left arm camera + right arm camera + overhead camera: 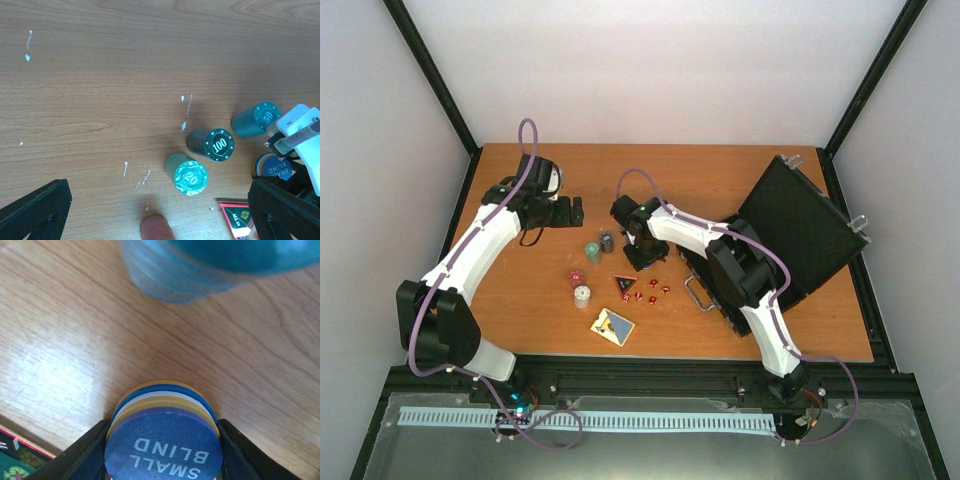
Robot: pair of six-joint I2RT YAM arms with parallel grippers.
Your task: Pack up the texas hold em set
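The texas hold em set is spread over the brown wooden table (590, 170). Its flat black rectangular briefcase (800, 225) lies open at the table's 3 o'clock side. The lid is tilted back toward 1 o'clock and the metal handle (695, 293) faces the loose pieces in the middle.

Out on the wood are a green chip stack marked 20 (187, 175), a dark chip stack marked 100 (215, 144) at its 1 o'clock, and a teal chip stack marked 50 (255, 119) further toward 2 o'clock. There are also a red chip stack (576, 277), a pale chip stack (582, 295), small red dice (653, 285) and a red-edged triangular card (624, 286). The boxed card deck (612, 326) sits at 6 o'clock of the group.

The case's tray is mostly hidden under the right arm, so I cannot tell whether anything is packed. Judging by how much lies outside, packing has barely begun, and shutting the lid would come last.

The right arm reaches from its base toward 11 o'clock, elbow over the case and wrist pitched down. The right gripper (162, 457) is clamped on the purple SMALL BLIND disc stack (162, 440), a few flat discs that appear to rest on the wood, with a finger pressing each side at 3 and 9 o'clock. The left arm stretches toward 1 o'clock. The left gripper (570, 212) hangs at 10 o'clock of the chip stacks, jaws spread wide and holding nothing.
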